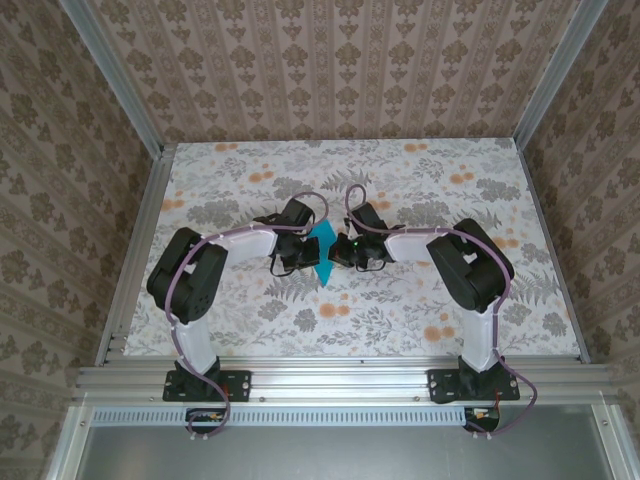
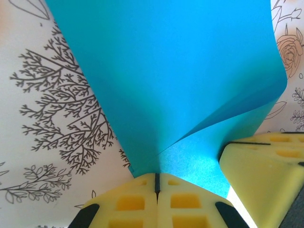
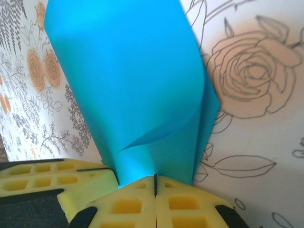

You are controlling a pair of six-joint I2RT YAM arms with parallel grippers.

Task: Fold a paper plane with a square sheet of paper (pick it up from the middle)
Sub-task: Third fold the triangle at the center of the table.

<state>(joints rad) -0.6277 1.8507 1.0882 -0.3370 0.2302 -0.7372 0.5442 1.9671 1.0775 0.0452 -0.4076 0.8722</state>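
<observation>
Damask-patterned walls close round a flower-printed table (image 1: 420, 320), and the square sheet of paper (image 1: 323, 250) sits over the middle of it, already doubled into a narrow teal shape with a point at its end nearer the arm bases.

Everything is placed from that sheet. The left end effector (image 1: 305, 258) is against its left side and the right end effector (image 1: 343, 250) against its right side, facing each other across it. From above, the sheet's long axis runs from the far side of the table toward the bases, crosswise to the line joining the two tips.

In the left wrist view the left end effector (image 2: 156, 184) has its yellow pads pressed together on an edge of the sheet (image 2: 175, 71), which fans up and away from them, one layer curling over on the right. The right end effector (image 2: 266, 164) touches the sheet just beside that pinch. The right wrist view mirrors this: its end effector (image 3: 155, 185) is clamped on the sheet (image 3: 137, 80), with the left end effector (image 3: 57, 178) close alongside.

Both grips sit about midway along the sheet, so neither arm is nearer. I judge the next crease depends on the two moving together along or about that long axis. Whether the pointed end touches the table I cannot tell.
</observation>
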